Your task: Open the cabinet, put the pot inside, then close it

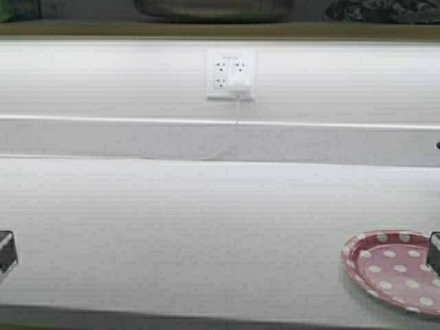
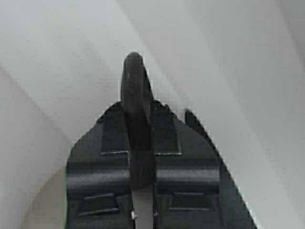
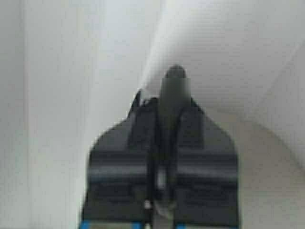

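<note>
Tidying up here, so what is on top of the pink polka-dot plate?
Nothing shows on the pink polka-dot plate, only its white dots; its right edge runs out of view, so that part stays unseen.

light: bright, even | glare: white surfaces washed | focus: soft

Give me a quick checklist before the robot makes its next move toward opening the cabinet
1. Left gripper empty, jaws together: ok.
2. Right gripper empty, jaws together: ok.
3. Cabinet doors and handles in sight: not ok; the high view shows only the white counter and wall.
4. Pot located: cannot tell; a dark rounded shape sits on the wooden shelf at the high view's upper edge, cut off.
5. Counter hazards: not ok; a polka-dot paper plate lies near the right arm, and a charger cable hangs from the wall outlet.
</note>
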You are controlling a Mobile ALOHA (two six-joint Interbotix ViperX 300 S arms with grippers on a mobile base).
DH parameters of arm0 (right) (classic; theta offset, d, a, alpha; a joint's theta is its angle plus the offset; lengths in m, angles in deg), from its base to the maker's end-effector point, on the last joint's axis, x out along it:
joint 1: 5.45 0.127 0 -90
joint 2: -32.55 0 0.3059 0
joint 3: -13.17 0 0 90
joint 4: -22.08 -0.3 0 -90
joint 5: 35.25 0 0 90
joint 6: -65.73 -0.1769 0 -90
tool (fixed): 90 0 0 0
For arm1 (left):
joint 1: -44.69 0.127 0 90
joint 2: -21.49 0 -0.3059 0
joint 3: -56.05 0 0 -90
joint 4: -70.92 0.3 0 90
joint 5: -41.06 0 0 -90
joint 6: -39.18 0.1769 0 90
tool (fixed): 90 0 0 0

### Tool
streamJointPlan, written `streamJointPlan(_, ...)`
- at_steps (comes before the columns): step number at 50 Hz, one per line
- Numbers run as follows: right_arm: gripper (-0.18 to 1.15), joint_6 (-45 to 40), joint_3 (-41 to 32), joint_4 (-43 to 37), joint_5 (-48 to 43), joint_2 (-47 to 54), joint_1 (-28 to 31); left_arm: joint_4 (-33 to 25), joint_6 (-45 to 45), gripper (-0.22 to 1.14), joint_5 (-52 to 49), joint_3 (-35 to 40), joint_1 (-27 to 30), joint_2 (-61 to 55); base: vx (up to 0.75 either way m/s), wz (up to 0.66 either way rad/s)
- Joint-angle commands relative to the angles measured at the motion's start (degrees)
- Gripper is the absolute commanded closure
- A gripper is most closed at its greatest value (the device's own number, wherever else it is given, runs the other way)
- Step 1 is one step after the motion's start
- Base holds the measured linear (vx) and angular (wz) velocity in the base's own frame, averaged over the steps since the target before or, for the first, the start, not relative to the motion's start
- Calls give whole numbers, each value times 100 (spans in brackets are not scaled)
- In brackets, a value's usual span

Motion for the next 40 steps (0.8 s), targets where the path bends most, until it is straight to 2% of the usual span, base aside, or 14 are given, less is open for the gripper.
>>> streamJointPlan(1,90,35,-334,97,-176,-53,202,70,-35,89,132,281,-299,44,3,0)
streamJointPlan(16,90,-18,-439,62,-272,264,202,-9,-334,89,387,378,-299,-378,2,0)
streamJointPlan(21,82,-44,-413,-53,-448,334,202,-176,-448,83,923,229,-281,-431,-2,0)
streamJointPlan(23,72,-18,-378,-70,-606,325,202,-237,-483,76,1248,105,-281,-404,-3,0)
streamJointPlan(26,49,-26,-229,-35,-949,290,211,-281,-536,57,1758,-79,-281,-369,-4,0)
streamJointPlan(30,14,-62,44,-44,-1345,176,202,-290,-633,20,2224,-316,-281,-290,-4,-1)
streamJointPlan(33,-7,-79,272,-114,-1468,53,202,-316,-712,-5,2285,-439,-264,-211,-2,1)
streamJointPlan(36,-10,-18,413,-202,-1556,-26,202,-325,-800,-16,2355,-527,-237,-149,1,0)
streamJointPlan(40,-6,53,545,-281,-1696,-105,202,-334,-879,-11,2531,-659,-220,-79,2,0)
